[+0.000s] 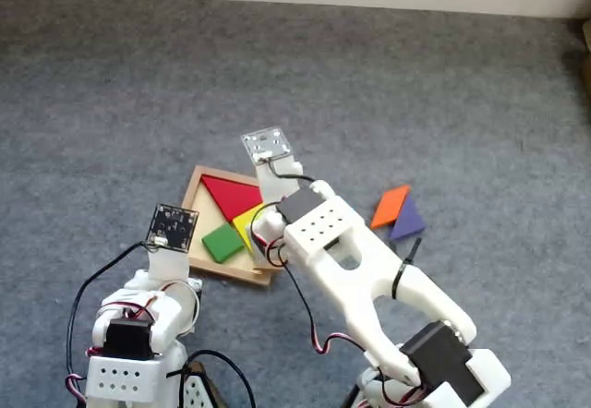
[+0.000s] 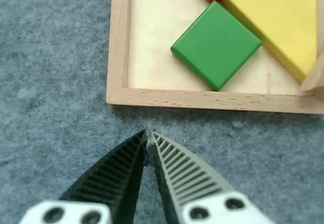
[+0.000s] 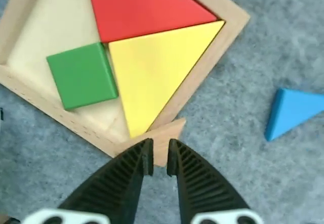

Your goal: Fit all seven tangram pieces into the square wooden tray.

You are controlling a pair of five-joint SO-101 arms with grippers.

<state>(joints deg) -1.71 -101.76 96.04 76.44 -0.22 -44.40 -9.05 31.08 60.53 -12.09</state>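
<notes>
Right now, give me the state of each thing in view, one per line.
wooden tray: partly filled
red triangle: in tray
yellow triangle: in tray
green square: in tray
blue triangle: outside tray
orange piece: outside tray
purple triangle: outside tray, against the orange piece
left gripper: shut, empty
right gripper: slightly open, empty

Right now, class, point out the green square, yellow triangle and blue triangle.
green square (image 2: 216,45), left wrist view, face centre
yellow triangle (image 3: 156,68), right wrist view, face centre
blue triangle (image 3: 289,110), right wrist view, face centre
</notes>
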